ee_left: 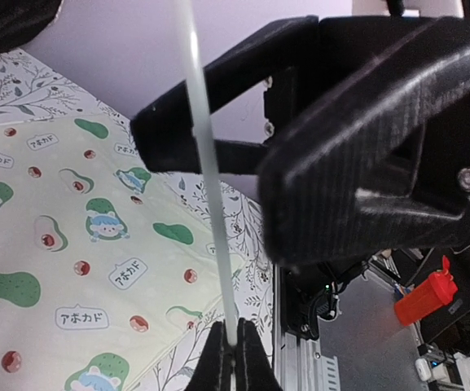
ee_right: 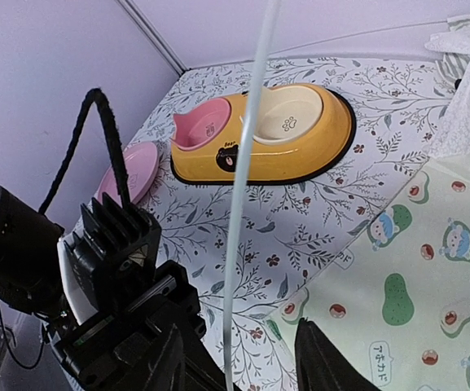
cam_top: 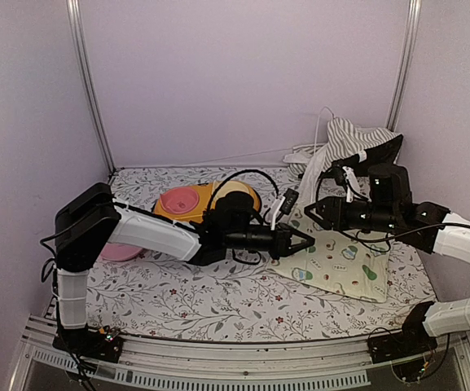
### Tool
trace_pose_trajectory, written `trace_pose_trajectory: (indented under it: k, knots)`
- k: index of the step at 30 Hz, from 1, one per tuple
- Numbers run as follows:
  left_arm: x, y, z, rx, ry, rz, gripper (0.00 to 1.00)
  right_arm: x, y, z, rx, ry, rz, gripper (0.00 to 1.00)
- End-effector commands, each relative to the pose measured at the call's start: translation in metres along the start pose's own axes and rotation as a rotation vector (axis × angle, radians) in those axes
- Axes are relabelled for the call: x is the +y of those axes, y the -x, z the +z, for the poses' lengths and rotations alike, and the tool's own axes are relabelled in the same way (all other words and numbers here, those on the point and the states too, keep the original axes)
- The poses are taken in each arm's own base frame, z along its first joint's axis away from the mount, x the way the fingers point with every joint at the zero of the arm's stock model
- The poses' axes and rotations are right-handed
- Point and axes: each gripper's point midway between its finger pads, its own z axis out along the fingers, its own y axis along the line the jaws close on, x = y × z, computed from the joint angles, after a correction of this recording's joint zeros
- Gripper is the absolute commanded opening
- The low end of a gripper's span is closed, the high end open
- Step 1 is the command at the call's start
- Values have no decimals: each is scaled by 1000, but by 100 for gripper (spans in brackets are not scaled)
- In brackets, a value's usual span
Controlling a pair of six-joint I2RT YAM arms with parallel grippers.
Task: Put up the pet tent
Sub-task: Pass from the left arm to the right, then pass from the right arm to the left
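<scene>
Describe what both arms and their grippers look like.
Both the left arm and right arm have white-shelled links between bulky black joints. A black cable loops above the left one. The left gripper and right gripper are matte black, with a tapering triangular outline.

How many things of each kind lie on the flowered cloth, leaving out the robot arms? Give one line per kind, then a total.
Tent: 1
Mat: 1
Double bowl: 1
Pink dish: 1
Total: 4
</scene>
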Motion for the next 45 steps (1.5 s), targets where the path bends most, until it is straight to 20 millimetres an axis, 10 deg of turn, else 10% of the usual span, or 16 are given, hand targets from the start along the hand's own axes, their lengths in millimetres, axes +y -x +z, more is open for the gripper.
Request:
trace_pose_trajectory:
  k: [1, 10, 16, 31, 40, 45]
  knots:
    - [-23, 33, -3, -68, -52, 69, 0, 11, 4, 1, 13, 56, -21, 43]
    - [-39, 30, -2, -38, -137, 91, 0, 15, 3, 4, 46, 79, -35, 0]
    - [-49, 21, -1, -2, -214, 110, 22, 18, 12, -2, 33, 106, -48, 0]
    - [-53, -27, 7, 154, -329, 92, 34, 21, 16, -10, 41, 133, -83, 0]
    - [-52, -43, 14, 182, -340, 75, 25, 18, 19, -10, 38, 133, -78, 0]
    - [-55, -39, 14, 166, -344, 89, 0, 16, 16, -9, 45, 130, -75, 0]
